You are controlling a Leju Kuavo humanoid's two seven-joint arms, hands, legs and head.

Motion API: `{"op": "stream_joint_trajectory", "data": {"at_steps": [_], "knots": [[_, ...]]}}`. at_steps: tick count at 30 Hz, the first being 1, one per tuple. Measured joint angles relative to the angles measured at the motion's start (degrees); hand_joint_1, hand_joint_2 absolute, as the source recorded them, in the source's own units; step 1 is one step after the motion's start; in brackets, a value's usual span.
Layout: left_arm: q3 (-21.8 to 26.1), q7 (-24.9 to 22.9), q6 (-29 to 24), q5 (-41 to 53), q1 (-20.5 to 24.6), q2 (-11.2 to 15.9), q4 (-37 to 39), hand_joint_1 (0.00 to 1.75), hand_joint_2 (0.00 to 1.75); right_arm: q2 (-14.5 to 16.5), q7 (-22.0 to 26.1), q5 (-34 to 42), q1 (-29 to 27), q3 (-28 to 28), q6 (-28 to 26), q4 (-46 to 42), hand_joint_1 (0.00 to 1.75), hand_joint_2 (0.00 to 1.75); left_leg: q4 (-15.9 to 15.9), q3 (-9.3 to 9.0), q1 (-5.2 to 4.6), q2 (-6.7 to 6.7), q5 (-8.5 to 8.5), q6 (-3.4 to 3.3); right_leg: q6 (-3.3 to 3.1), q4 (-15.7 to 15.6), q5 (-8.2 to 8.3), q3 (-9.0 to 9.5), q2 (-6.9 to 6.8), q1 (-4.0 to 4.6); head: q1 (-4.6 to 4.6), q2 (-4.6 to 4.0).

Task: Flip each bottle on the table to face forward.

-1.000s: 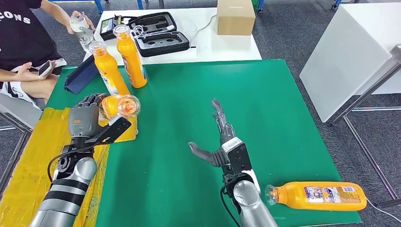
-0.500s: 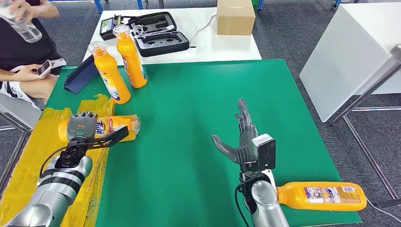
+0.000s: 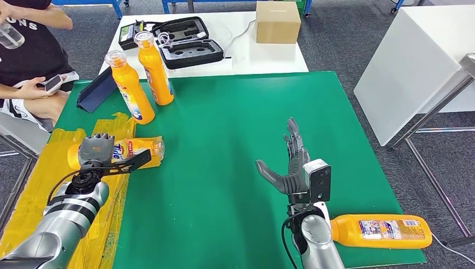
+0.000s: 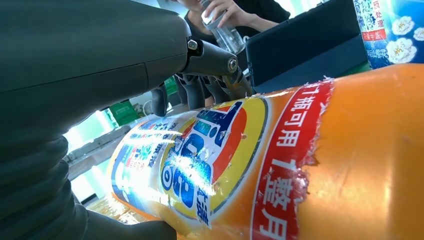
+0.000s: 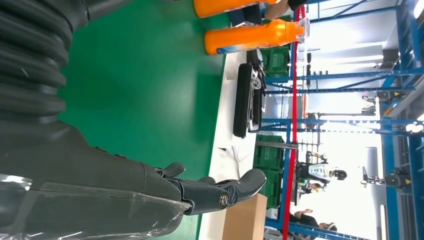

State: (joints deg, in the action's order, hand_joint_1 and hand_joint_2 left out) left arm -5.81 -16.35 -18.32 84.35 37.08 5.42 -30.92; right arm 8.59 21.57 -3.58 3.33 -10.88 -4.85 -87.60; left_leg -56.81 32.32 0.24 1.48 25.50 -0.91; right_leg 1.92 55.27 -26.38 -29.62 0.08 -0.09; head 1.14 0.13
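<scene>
Bottle (image 3: 131,150) lying label-up on the yellow tape (image 3: 33,190) at the worktop's (image 3: 224,140) left, gripped by the left hand (image 3: 95,150); right hand (image 3: 288,168) spread and empty, likely next reaching for the near-right bottle (image 3: 383,231).

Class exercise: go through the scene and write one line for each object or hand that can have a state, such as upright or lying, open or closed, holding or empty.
Two orange bottles at the back: standing upright, capped.
Orange bottle on the yellow tape: lying on its side, label up.
Orange bottle at the table's near right edge: lying on its side.
Left hand: grips the bottle on the tape.
Right hand: open, fingers spread, holding nothing.
Black case: open.
Cardboard box: closed.
</scene>
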Motion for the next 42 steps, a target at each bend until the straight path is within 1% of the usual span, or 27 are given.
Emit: {"op": "stream_joint_trajectory", "data": {"at_steps": [8,12,15,18,19,21,23,24,25,28,30,33,36,38,40,42], "knots": [[-0.01,-0.16,0.43,0.37,0.27,0.0,0.53,1.75,1.75,0.0,-0.02,-0.11,-0.01,0.13,-0.01,-0.21,0.0,1.75,0.0,-0.05,0.0,0.0,0.0,0.0,0.0,0.0,0.0,0.05,0.0,0.0,0.0,0.0],[-0.04,-1.09,2.66,1.87,0.73,-0.05,1.23,0.02,1.75,0.0,-0.16,-0.71,0.0,0.14,-0.1,-0.22,0.0,1.75,0.01,-0.11,0.0,0.0,0.0,0.0,0.0,0.0,0.0,0.13,0.01,0.0,0.0,0.0],[0.11,-1.01,1.85,1.8,0.37,-0.11,2.14,0.0,1.75,0.01,-0.17,-1.12,0.0,0.15,-0.19,-0.22,0.0,1.75,0.01,-0.14,0.0,-0.03,0.0,0.0,0.0,0.0,0.0,0.12,0.04,0.0,0.0,0.0],[1.22,1.39,-2.94,-0.41,-0.62,-0.42,2.38,0.0,1.75,-0.01,-0.17,-1.31,-0.02,0.2,-0.34,-0.22,0.0,1.75,0.0,-0.11,0.02,-0.02,0.0,0.0,0.0,0.0,0.0,0.07,0.04,0.01,-0.01,0.0],[1.83,3.02,-5.04,-1.84,-0.96,-0.59,2.25,0.0,1.75,-0.03,-0.17,-1.38,-0.08,0.21,-0.45,-0.24,0.0,1.75,0.0,-0.1,0.02,0.0,0.0,0.0,0.0,0.0,0.0,0.06,0.04,0.01,-0.01,0.0],[3.29,9.4,-9.66,-7.54,-2.51,-1.25,0.54,0.0,1.75,-0.14,-0.17,-1.78,-0.55,0.31,-1.07,-0.56,0.0,1.75,-0.01,-0.05,0.01,-0.01,0.0,0.0,0.0,0.0,0.0,0.01,0.04,0.0,0.0,0.0],[4.72,17.47,-13.25,-15.99,-5.54,-2.34,-4.69,0.0,1.75,-0.36,-0.16,-2.29,-1.64,0.58,-1.92,-1.42,0.0,1.75,-0.02,0.06,0.0,0.01,0.0,0.0,0.0,-0.01,0.0,-0.09,0.03,-0.02,-0.01,0.0],[5.14,20.02,-14.01,-19.52,-7.28,-2.85,-8.33,0.0,1.75,-0.49,-0.15,-2.45,-2.26,0.75,-2.23,-1.94,0.0,1.75,-0.02,0.13,0.0,0.02,0.0,0.0,0.0,-0.01,-0.01,-0.14,0.02,-0.03,-0.01,0.0],[5.34,21.3,-14.25,-22.06,-8.96,-3.35,-12.31,0.0,1.75,-0.62,-0.15,-2.55,-2.85,0.91,-2.46,-2.45,0.0,1.75,-0.02,0.2,-0.01,0.03,0.0,0.0,0.0,-0.02,-0.01,-0.18,0.02,-0.04,-0.02,0.0],[5.2,21.81,-14.0,-26.31,-13.42,-4.38,-22.97,0.0,1.75,-0.93,-0.15,-2.78,-4.35,1.3,-2.93,-3.78,0.0,1.75,-0.02,0.32,-0.05,-0.07,0.03,-0.01,0.0,-0.04,0.0,-0.32,0.12,-0.08,-0.03,0.0],[5.1,22.64,-13.94,-29.39,-15.62,-4.68,-28.34,0.0,1.75,-1.09,-0.15,-2.86,-5.2,1.57,-3.2,-4.51,0.0,1.75,-0.02,0.33,-0.07,-0.15,0.04,-0.01,0.0,-0.05,0.0,-0.37,0.2,-0.1,-0.02,0.0],[5.0,24.98,-15.11,-34.08,-18.37,-4.89,-34.6,0.0,1.75,-1.32,-0.13,-3.14,-6.16,1.94,-3.58,-5.42,0.0,1.75,-0.02,0.33,-0.05,-0.16,0.05,-0.01,0.0,-0.05,0.0,-0.38,0.2,-0.09,-0.01,0.0],[4.98,28.35,-18.52,-39.71,-21.21,-5.23,-40.79,0.0,1.75,-1.59,0.01,-3.97,-7.16,2.15,-4.1,-6.62,0.0,1.75,-0.02,0.32,-0.01,-0.17,0.05,-0.01,0.0,-0.05,-0.01,-0.38,0.21,-0.06,-0.01,0.0],[4.99,29.91,-19.86,-42.55,-22.64,-5.44,-44.22,0.0,1.75,-1.75,0.04,-4.48,-7.68,2.23,-4.41,-7.43,0.0,1.75,-0.01,0.32,0.01,-0.17,0.05,0.0,0.0,-0.05,-0.01,-0.38,0.21,-0.02,-0.01,0.0],[5.02,31.21,-19.86,-45.17,-23.84,-5.52,-47.06,0.0,1.75,-1.9,0.04,-5.04,-8.1,2.27,-4.67,-8.16,0.0,1.75,-0.01,0.33,0.01,-0.17,0.05,0.0,0.0,-0.05,-0.01,-0.37,0.2,0.0,-0.01,0.0],[5.04,32.74,-18.26,-49.43,-25.08,-5.53,-49.86,0.0,1.75,-2.19,0.03,-6.24,-8.63,2.29,-4.99,-9.0,0.0,1.75,-0.01,0.32,0.01,-0.17,0.05,0.0,0.0,-0.05,-0.01,-0.37,0.21,0.0,0.0,0.0]]}}
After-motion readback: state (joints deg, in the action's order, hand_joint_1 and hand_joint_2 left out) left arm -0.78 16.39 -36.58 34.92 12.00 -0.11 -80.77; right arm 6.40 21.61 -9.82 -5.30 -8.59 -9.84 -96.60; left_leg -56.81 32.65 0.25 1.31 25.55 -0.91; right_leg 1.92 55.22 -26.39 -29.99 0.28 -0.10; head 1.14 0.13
